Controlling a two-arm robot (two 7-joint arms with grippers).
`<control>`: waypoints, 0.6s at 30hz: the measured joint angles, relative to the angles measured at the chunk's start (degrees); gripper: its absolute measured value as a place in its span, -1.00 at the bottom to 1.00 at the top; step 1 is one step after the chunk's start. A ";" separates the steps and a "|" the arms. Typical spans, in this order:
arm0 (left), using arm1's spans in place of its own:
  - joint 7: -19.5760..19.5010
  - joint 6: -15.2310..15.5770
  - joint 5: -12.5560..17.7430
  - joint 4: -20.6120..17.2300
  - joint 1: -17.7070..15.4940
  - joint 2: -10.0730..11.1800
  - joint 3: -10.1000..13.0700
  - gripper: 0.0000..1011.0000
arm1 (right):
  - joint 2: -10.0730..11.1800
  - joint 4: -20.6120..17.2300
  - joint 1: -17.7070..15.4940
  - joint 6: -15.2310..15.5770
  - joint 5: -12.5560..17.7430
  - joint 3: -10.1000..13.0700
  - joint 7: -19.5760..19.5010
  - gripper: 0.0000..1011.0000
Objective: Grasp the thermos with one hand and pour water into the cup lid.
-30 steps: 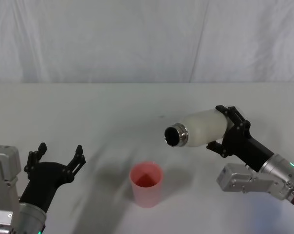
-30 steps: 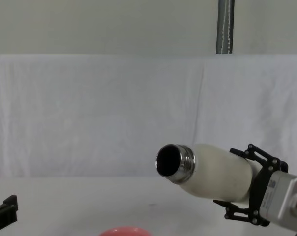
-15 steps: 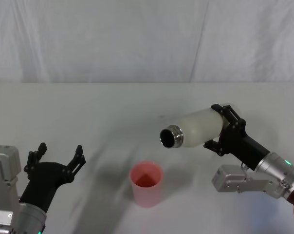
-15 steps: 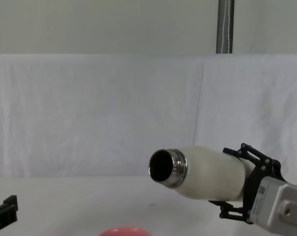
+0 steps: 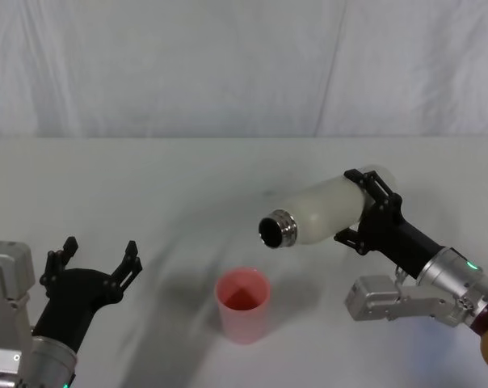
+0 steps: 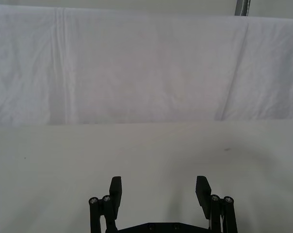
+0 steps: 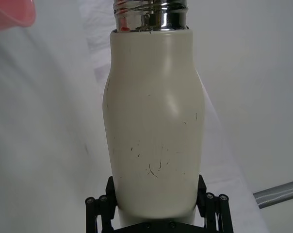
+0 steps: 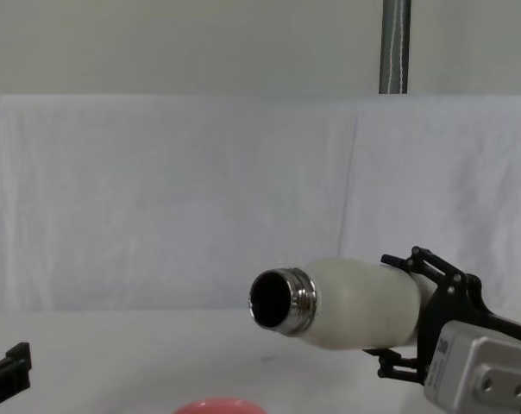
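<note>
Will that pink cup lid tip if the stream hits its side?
Probably: the cup lid looks small, thin-walled and light, standing free on the table. The thermos in the right gripper is not yet above it.

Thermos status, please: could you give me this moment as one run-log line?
right end effector: shut on thermos, held tipped, mouth toward cup lid | no water visible | cup lid upright on table | left end effector: open, idle
</note>
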 joint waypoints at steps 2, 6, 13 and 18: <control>0.00 0.00 0.00 0.00 0.00 0.00 0.00 0.98 | 0.09 0.16 0.22 0.00 -0.46 -0.34 -0.42 0.89; 0.00 0.00 0.00 0.00 0.00 0.00 0.00 0.98 | 0.16 0.39 0.55 0.00 -1.04 -0.82 -0.92 0.89; 0.00 0.00 0.00 0.00 0.00 0.00 0.00 0.98 | 0.23 0.96 1.13 0.32 -2.02 -1.81 -1.72 0.89; 0.00 0.00 0.00 0.00 0.00 0.00 0.00 0.98 | 0.23 1.07 1.18 0.65 -2.23 -2.20 -1.86 0.89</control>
